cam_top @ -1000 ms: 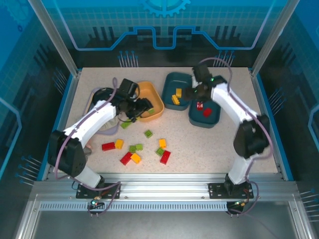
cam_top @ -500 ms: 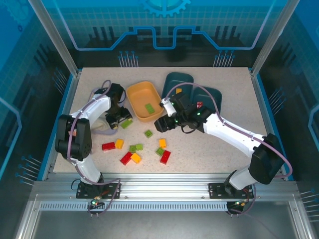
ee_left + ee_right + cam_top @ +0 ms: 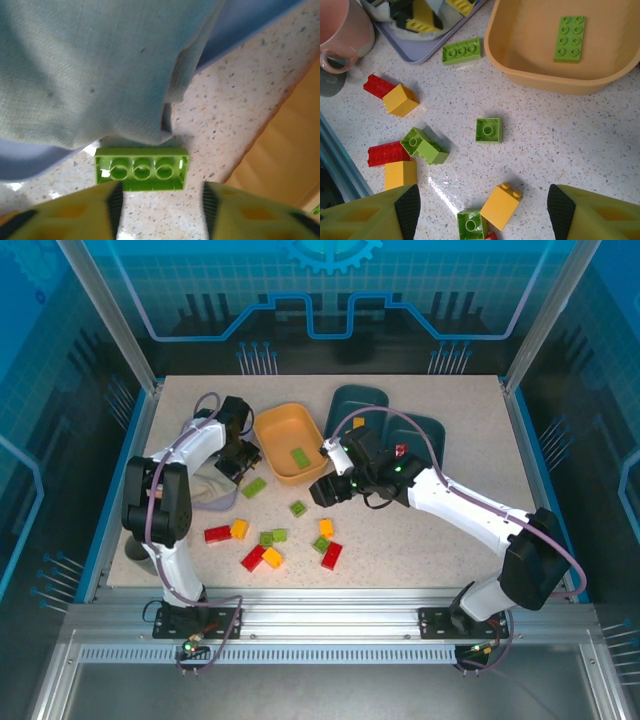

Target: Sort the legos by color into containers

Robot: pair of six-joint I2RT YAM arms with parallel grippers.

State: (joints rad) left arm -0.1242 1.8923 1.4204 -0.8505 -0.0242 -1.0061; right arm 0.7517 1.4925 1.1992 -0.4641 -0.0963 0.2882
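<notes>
1. The left end effector [image 3: 160, 192] has its fingers [image 3: 112, 205] spread with nothing between them. They are poised at the near edge of a green eight-stud brick [image 3: 141, 169] lying upside down on the speckled bench [image 3: 235, 115]. I cannot tell whether they touch it.
2. Just past that brick a fold of grey cloth [image 3: 100, 70] hangs over a lavender tray [image 3: 240, 30]. The wall of the yellow-orange bin [image 3: 280, 150] rises to the right.
3. The right end effector [image 3: 482, 205] is spread wide and holds nothing, hanging above the loose bricks.
4. Its wrist view resolves them. A green square brick [image 3: 488, 130] lies alone, with red, yellow and green bricks scattered nearer and to the left.
5. The same view looks into the yellow-orange bin, where a green flat plate [image 3: 569, 38] lies. It also catches a pink mug [image 3: 340, 25] beside the tray.
6. From above, two teal bins [image 3: 350, 400] sit behind the right arm, which partly covers them. A red brick [image 3: 401, 450] shows in the right-hand one.
</notes>
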